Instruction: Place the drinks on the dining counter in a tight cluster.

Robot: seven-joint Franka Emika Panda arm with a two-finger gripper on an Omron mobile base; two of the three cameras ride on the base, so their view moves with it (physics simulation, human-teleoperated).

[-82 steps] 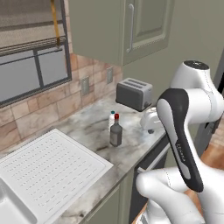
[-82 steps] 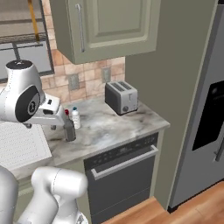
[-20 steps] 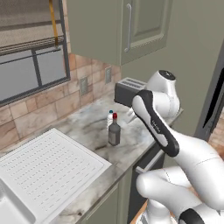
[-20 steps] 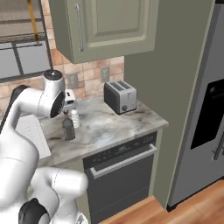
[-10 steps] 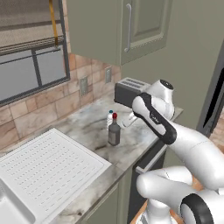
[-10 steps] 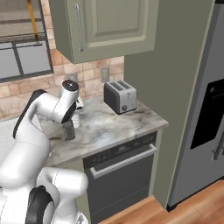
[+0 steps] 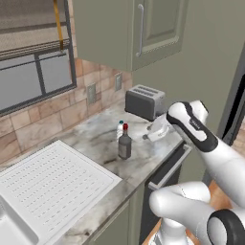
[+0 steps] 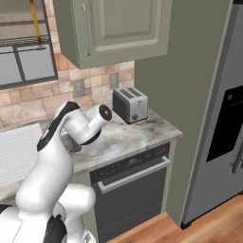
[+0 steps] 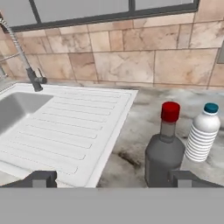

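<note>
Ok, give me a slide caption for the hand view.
Open claw approaches a dark grey red-capped bottle beside a small white blue-capped bottle on the marble worktop.

Even, bright rendered light with no glare; a soft shadow lies on the surface (image 9: 131, 159) beside the dark grey bottle (image 9: 164, 151) (edges slightly soft, low resolution throughout).

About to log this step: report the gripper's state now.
Gripper: open, holding nothing; the dark grey bottle stands just ahead, near its right fingertip.
</note>
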